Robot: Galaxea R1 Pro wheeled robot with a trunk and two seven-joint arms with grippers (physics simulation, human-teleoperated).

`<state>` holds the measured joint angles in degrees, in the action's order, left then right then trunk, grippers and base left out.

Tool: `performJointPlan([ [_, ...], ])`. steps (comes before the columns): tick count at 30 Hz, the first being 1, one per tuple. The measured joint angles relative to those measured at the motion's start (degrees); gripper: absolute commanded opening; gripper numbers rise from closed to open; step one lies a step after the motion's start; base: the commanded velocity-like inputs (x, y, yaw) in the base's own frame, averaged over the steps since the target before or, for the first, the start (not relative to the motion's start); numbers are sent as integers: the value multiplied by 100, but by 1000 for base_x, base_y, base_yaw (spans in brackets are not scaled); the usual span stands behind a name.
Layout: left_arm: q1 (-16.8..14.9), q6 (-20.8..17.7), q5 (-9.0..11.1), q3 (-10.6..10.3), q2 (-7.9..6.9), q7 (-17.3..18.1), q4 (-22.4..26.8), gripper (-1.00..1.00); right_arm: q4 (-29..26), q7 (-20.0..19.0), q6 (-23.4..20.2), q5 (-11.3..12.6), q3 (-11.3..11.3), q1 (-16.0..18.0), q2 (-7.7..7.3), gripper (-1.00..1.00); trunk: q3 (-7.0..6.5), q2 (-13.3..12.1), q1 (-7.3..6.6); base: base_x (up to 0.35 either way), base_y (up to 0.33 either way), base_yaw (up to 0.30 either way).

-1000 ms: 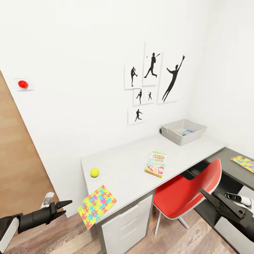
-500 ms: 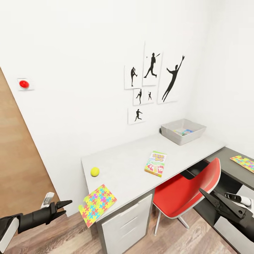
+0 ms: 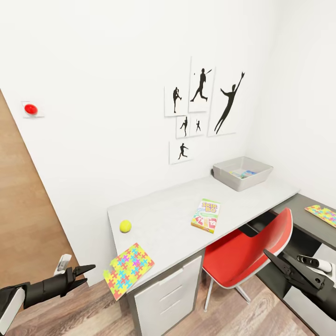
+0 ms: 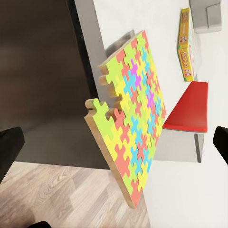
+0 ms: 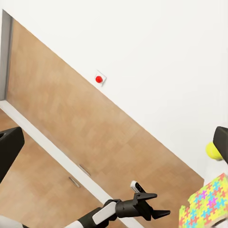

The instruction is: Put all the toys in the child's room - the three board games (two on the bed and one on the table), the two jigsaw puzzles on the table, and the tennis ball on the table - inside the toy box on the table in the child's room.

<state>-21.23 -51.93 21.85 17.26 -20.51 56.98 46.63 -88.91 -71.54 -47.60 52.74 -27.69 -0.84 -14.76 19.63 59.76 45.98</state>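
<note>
A grey table carries a yellow tennis ball, a green Skip-Bo board game and a grey toy box at its far right, with some items inside. A colourful jigsaw puzzle overhangs the table's near left corner; the left wrist view shows the puzzle close ahead. A second puzzle lies on the dark desk to the right. My left gripper hangs open, low and left of the corner puzzle. My right gripper is open and empty beside the red chair.
A red chair is tucked under the table's right half, with white drawers under the left half. A brown wooden door fills the left. The wall holds a red button and silhouette pictures.
The whole picture has shifted very slightly, so the camera moved. Neither gripper nor any toy has visibly moved.
</note>
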Motion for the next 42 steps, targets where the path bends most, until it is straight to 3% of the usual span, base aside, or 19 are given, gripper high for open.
performJointPlan([
  [20,0,7,5,-5,2,-8,3,100,-2,-3,0,5,0,0,2,100,359,803,439,0,0,0],
  [24,0,7,3,-7,6,-3,4,100,-2,-6,0,10,0,2,2,100,360,804,440,0,0,0],
  [34,0,7,-5,-8,42,-1,3,100,-1,-8,0,19,0,1,2,100,532,1204,659,0,0,0],
  [42,0,10,-21,-9,98,0,4,100,0,-9,0,13,0,1,2,100,496,1206,660,0,0,-45],
])
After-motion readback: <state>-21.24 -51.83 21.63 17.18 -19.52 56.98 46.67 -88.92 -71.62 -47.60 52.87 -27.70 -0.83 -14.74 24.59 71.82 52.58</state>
